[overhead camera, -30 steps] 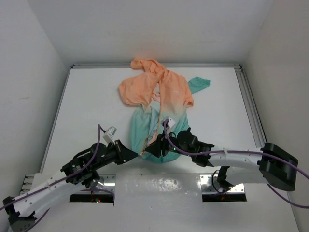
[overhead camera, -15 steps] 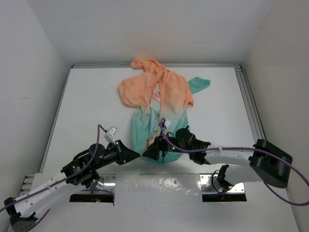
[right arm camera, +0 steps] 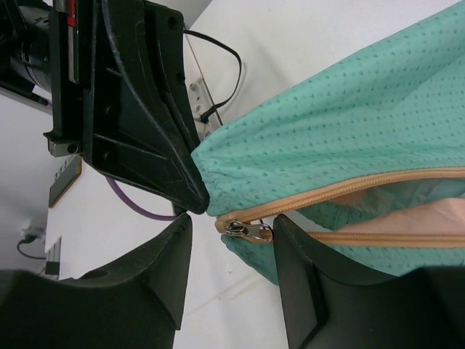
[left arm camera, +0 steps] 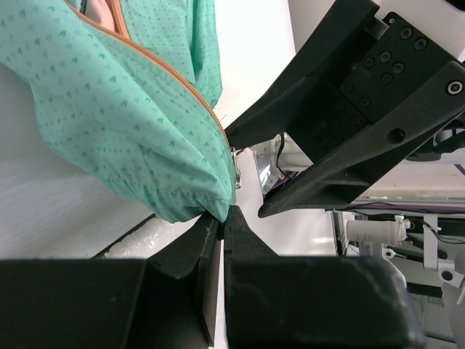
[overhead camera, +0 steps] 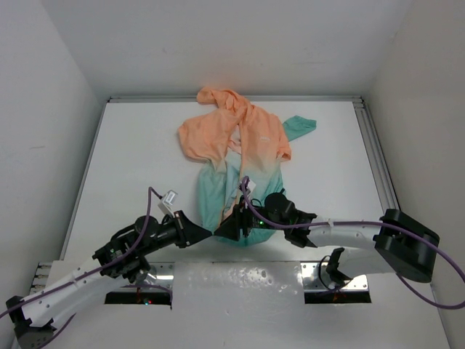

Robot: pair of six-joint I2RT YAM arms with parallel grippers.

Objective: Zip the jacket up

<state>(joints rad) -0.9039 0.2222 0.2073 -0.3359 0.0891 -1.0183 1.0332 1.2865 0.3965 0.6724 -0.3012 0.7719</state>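
Note:
The jacket (overhead camera: 236, 145) lies crumpled mid-table, peach-orange at the far end and teal at the near hem. My left gripper (left arm camera: 224, 212) is shut on the teal hem corner (left arm camera: 182, 196) beside the bottom of the orange zipper. In the right wrist view, my right gripper (right arm camera: 232, 222) is open. The metal zipper slider (right arm camera: 247, 231) lies between its fingers (right arm camera: 298, 276) against the right-hand one. The left gripper's black tip (right arm camera: 190, 198) holds the hem just left of the slider. From above, both grippers meet at the hem, left gripper (overhead camera: 209, 232) and right gripper (overhead camera: 231, 225).
A teal cuff (overhead camera: 299, 126) sticks out to the right of the jacket. A metal rail (overhead camera: 374, 160) runs along the table's right edge, and white walls close in three sides. The arm mounts (overhead camera: 338, 280) sit at the near edge.
My right gripper has opened its jaws and moved a little towards the near edge. The left gripper has kept its pinch and has not moved.

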